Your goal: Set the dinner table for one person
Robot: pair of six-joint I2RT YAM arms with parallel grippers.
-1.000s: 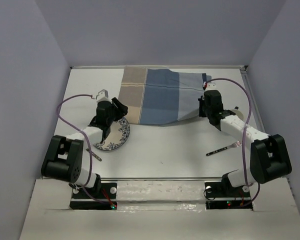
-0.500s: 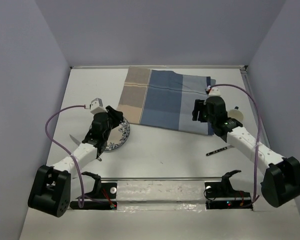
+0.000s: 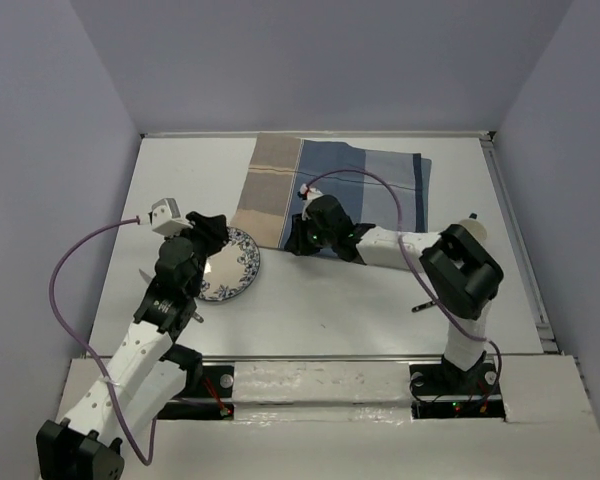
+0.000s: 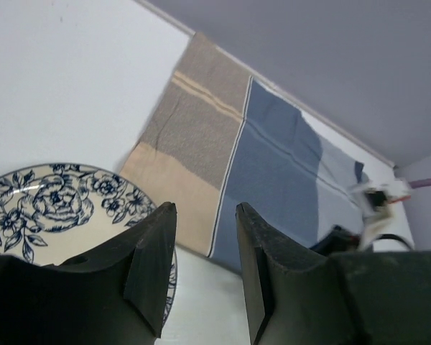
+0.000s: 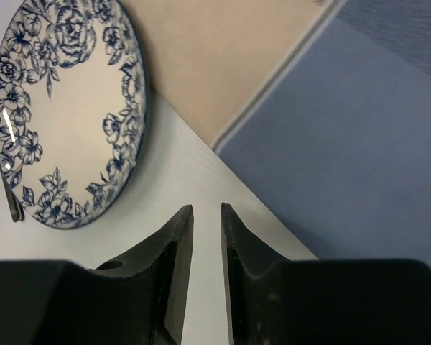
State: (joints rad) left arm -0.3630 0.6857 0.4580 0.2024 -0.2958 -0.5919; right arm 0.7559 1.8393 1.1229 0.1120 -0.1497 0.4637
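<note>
Well, the big white dinner table (image 3: 330,310) lies flat under everything, from the two arm bases at the near edge out to the far wall. On the left side, the left arm (image 3: 140,340) reaches up and away from its base, with a purple cable (image 3: 65,270) looping beside it. The left jaws hang over the far edge of a plate (image 3: 232,268). Its two dark fingers (image 4: 151,273) stand partly apart with an open gap, and nothing is between them. The plate is white with blue flowers around its rim and sits on the table, just left of a cloth placemat (image 3: 365,190). A thin dark thing (image 5: 13,205) lies right by the plate's edge, but too little of it shows to say what it is. Next, in the middle, come the right jaws, low over the near edge of the placemat, just right of the plate. From the right wrist view its fingers (image 5: 176,266) stand close together with only a thin gap, holding nothing, above the white strip between plate and cloth. The placemat is tan at its left end and blue across the rest, and it lies flat at the far side of the table. Further right, the right arm (image 3: 460,270) bends back across to the middle. A fork (image 3: 420,306) lies on the table near it, partly hidden by the arm.
</note>
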